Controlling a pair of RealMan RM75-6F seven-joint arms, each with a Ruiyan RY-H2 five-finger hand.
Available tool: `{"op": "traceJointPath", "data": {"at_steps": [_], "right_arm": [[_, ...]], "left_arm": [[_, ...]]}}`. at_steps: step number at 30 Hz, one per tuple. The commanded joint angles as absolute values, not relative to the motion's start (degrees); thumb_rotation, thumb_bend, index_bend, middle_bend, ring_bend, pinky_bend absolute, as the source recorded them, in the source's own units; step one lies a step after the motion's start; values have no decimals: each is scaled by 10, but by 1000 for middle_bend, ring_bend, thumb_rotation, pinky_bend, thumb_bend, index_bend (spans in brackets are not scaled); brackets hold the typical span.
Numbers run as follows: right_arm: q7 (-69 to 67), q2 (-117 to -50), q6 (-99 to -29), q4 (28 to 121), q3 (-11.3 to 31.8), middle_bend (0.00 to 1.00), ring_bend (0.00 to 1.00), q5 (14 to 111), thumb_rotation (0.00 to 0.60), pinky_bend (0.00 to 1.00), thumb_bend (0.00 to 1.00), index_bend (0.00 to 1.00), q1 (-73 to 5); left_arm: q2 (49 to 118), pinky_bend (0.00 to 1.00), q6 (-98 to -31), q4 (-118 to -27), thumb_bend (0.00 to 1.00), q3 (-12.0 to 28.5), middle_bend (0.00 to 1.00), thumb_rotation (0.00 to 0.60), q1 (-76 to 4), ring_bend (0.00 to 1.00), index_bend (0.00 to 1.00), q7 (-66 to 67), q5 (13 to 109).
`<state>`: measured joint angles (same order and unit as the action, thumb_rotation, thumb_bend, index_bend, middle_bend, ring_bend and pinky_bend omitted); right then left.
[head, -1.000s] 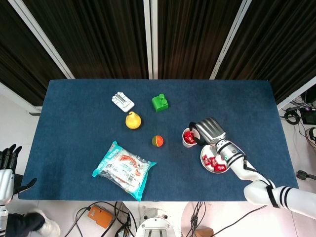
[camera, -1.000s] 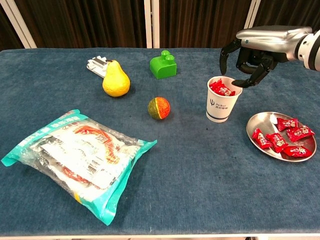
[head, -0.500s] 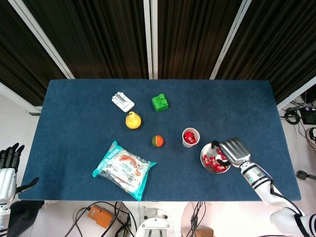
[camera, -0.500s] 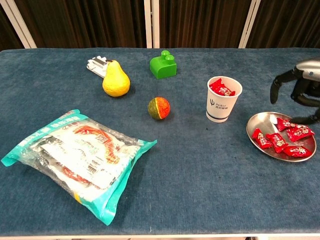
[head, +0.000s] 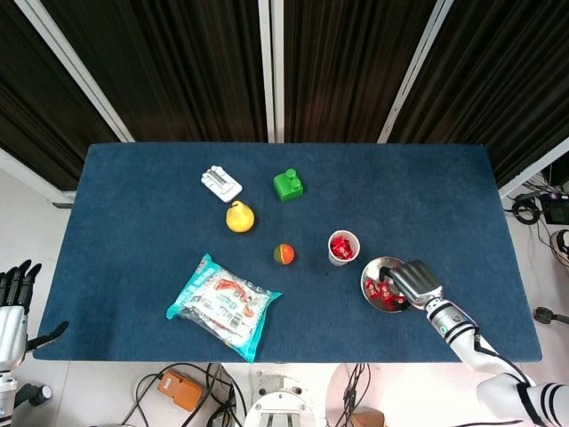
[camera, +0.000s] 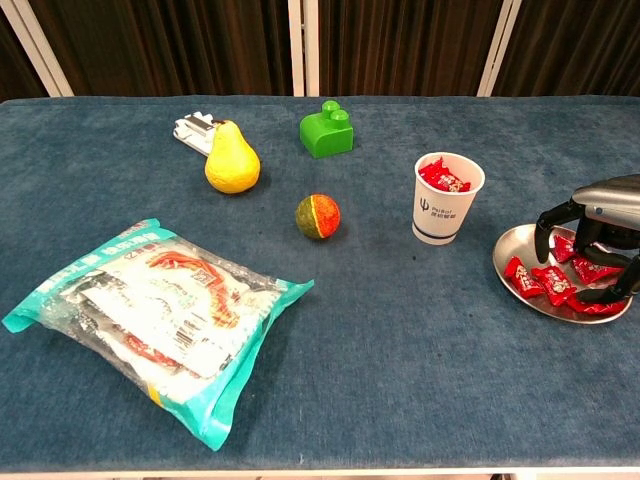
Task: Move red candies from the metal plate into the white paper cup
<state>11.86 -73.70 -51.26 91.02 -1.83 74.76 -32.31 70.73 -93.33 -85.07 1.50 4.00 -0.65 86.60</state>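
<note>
The white paper cup (camera: 448, 205) stands right of the table's middle with several red candies (camera: 444, 178) inside; the head view shows the cup (head: 343, 246) too. Right of it lies the metal plate (camera: 512, 247) holding several red candies (camera: 548, 281). My right hand (camera: 598, 228) is lowered over the plate's right half, fingers arched down among the candies and apart, the thumb near the front rim. I see no candy pinched. From above, the right hand (head: 412, 280) covers part of the plate (head: 367, 278). My left hand (head: 11, 302) hangs off the table's left, fingers spread, holding nothing.
A yellow pear (camera: 231, 161), a green block (camera: 326, 130) and a white part (camera: 193, 129) sit at the back. A red-green ball (camera: 318, 216) lies left of the cup. A large snack bag (camera: 160, 310) fills the front left.
My right hand left the cup's rim, swung right and came down onto the plate; its fingers now reach among the candies. The left hand barely shifted.
</note>
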Motion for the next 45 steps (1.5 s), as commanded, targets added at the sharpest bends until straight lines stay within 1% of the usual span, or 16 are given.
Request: {"op": "traceJointPath", "data": {"at_steps": [1, 7, 10, 13, 18, 22, 26, 30, 34, 37, 40, 45], "right_arm": [[124, -743, -506, 904, -17, 921, 1000, 743, 600, 1000, 379, 486, -326], [126, -755, -493, 892, -12, 921, 1000, 735, 600, 1000, 380, 504, -331], [127, -759, -489, 887, -12, 921, 1000, 733, 600, 1000, 389, 546, -332], [126, -763, -491, 882, -9, 921, 1000, 732, 600, 1000, 437, 612, -332], [116, -753, -510, 892, 1, 921, 1000, 741, 600, 1000, 444, 645, -328], [89, -723, -541, 930, 25, 921, 1000, 757, 600, 1000, 445, 648, -327], [68, -701, -561, 958, 61, 921, 1000, 770, 600, 1000, 445, 646, -341], [64, -712, -538, 954, 98, 921, 1000, 748, 600, 1000, 444, 630, -375], [83, -740, -500, 930, 116, 921, 1000, 709, 600, 1000, 445, 601, -410], [100, -761, -482, 912, 119, 921, 1000, 686, 600, 1000, 444, 576, -428], [109, -777, -473, 898, 118, 921, 1000, 671, 600, 1000, 444, 530, -439], [118, -782, -472, 897, 110, 921, 1000, 668, 600, 1000, 444, 440, -443]], "left_arm": [[706, 0, -934, -850, 0, 15, 0, 600, 41, 0, 0, -7, 865], [708, 0, -933, -847, 0, 15, 0, 600, 42, 0, 0, -10, 864], [708, 0, -933, -846, 0, 15, 0, 600, 42, 0, 0, -10, 864], [708, 0, -932, -845, 0, 15, 0, 600, 42, 0, 0, -11, 863], [708, 0, -934, -844, 0, 15, 0, 600, 43, 0, 0, -12, 863], [707, 0, -934, -845, 0, 15, 0, 600, 43, 0, 0, -12, 864], [706, 0, -934, -847, 0, 17, 0, 600, 41, 0, 0, -10, 865], [705, 0, -933, -850, 0, 17, 0, 600, 39, 0, 0, -8, 867], [704, 0, -931, -852, 0, 17, 0, 600, 39, 0, 0, -6, 865], [704, 0, -928, -852, 0, 16, 0, 600, 39, 0, 0, -5, 863], [705, 0, -925, -851, 0, 16, 0, 600, 39, 0, 0, -5, 862], [706, 0, -923, -849, 0, 16, 0, 600, 38, 0, 0, -6, 861]]}}
